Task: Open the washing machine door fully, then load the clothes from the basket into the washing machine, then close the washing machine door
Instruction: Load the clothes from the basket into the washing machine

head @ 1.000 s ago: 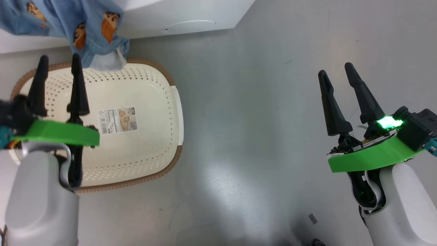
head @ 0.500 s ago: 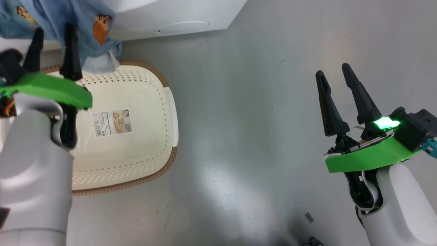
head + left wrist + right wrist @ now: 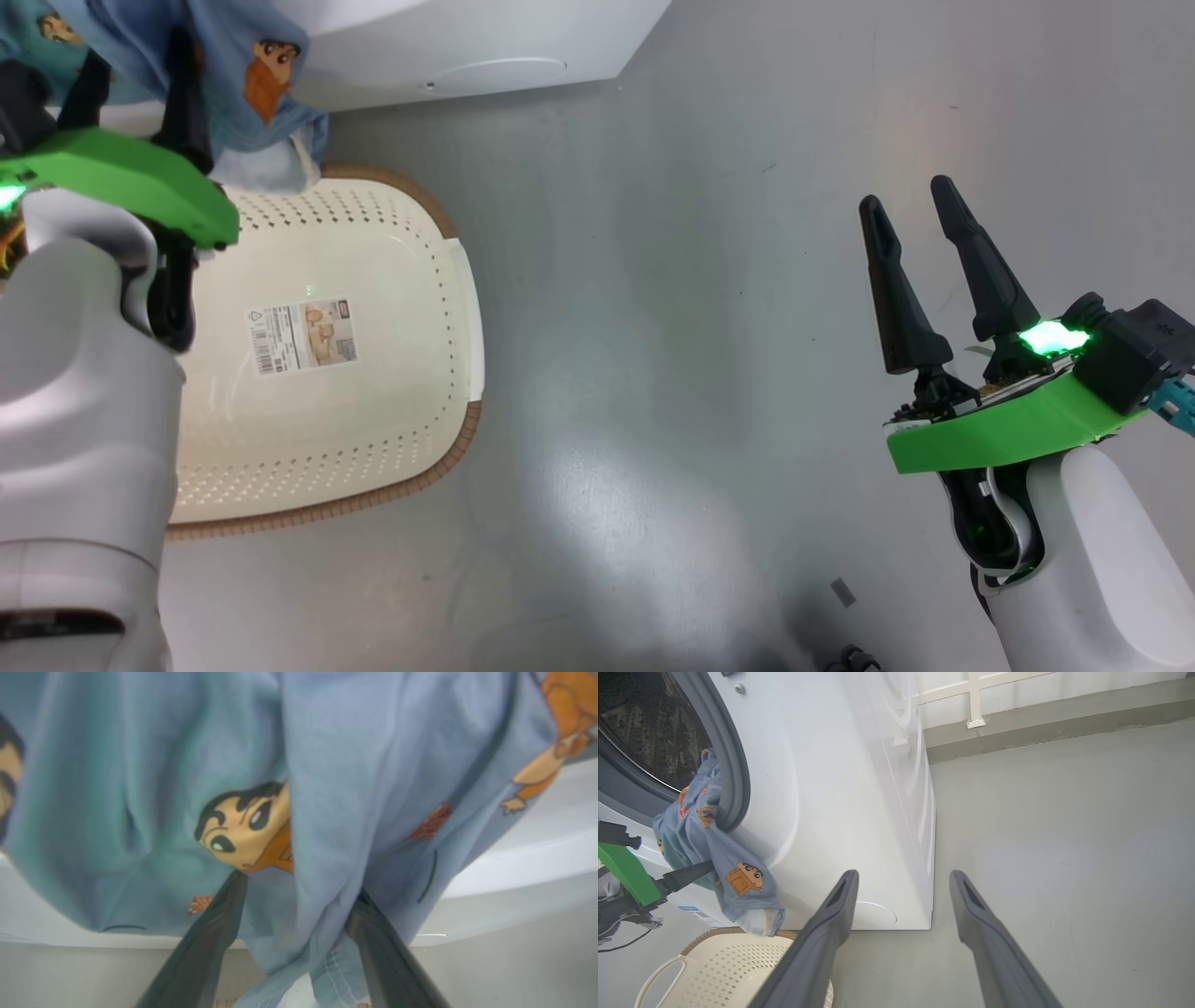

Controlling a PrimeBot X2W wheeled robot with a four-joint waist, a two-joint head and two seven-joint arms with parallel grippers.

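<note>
Light blue clothes (image 3: pixel 252 84) with cartoon prints hang out of the washing machine (image 3: pixel 485 37) mouth, over the grey gasket (image 3: pixel 724 756) and down its white front. My left gripper (image 3: pixel 137 79) is open at the hanging clothes (image 3: pixel 373 765), and a fold of fabric drops between its fingers (image 3: pixel 210 933). Below it the cream basket (image 3: pixel 448 280) sits on the floor, with just a paper label on its bottom. My right gripper (image 3: pixel 904 194) is open over bare floor to the right, holding nothing. The washing machine door is out of view.
Grey floor (image 3: pixel 653 327) stretches between the basket and my right arm. The round flap (image 3: pixel 873 914) sits low on the machine's front. A wall base with a white frame (image 3: pixel 971 700) runs behind the machine. A small dark scrap (image 3: pixel 843 591) lies near the bottom edge.
My left gripper has gone from over the basket forward to the clothes hanging from the machine. The head camera shifted slightly. The right arm has stayed put.
</note>
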